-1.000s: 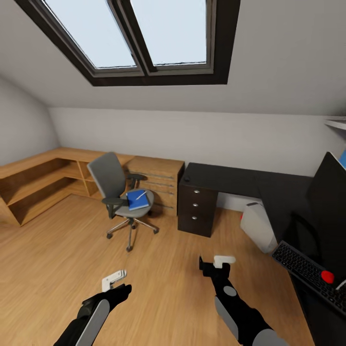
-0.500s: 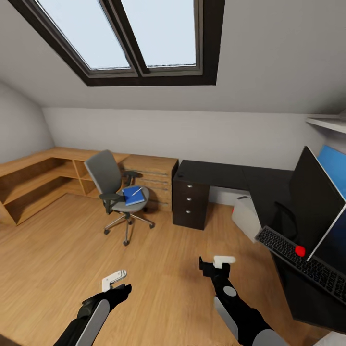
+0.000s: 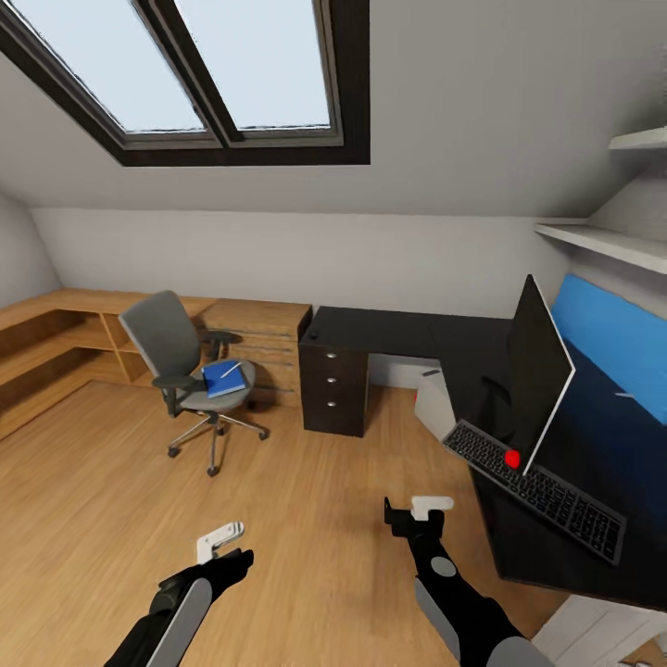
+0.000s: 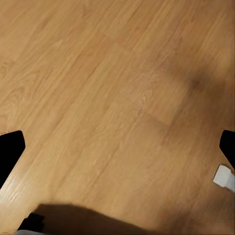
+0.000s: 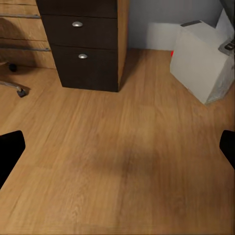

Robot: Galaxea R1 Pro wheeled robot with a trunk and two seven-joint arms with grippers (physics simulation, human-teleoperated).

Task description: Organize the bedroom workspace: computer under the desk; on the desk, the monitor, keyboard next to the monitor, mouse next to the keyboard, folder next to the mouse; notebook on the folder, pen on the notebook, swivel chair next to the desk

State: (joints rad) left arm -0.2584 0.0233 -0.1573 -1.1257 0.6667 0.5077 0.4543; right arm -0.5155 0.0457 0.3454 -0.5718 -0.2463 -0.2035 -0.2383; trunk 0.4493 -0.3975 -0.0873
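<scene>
Flat bright blue folder [image 3: 222,379] was seen left on grey upholstered swivel chair [image 3: 176,364], awaiting transfer; left gripper [image 3: 220,541] and right gripper [image 3: 420,511] were held low, fingers spread, empty.

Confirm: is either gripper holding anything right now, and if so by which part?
Nothing is held. The left gripper and right gripper both hang open over bare floor; the folder lies on the swivel chair.

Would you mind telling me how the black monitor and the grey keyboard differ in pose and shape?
The wide black monitor stands upright on its stand, while the slim silver-grey keyboard lies flat. The monitor's face is one plain dark panel; the keyboard's top is covered in rows of dark keys. The keyboard sits nearer the glossy black desk's front edge than the monitor. Both rest on that desk, side by side.
</scene>
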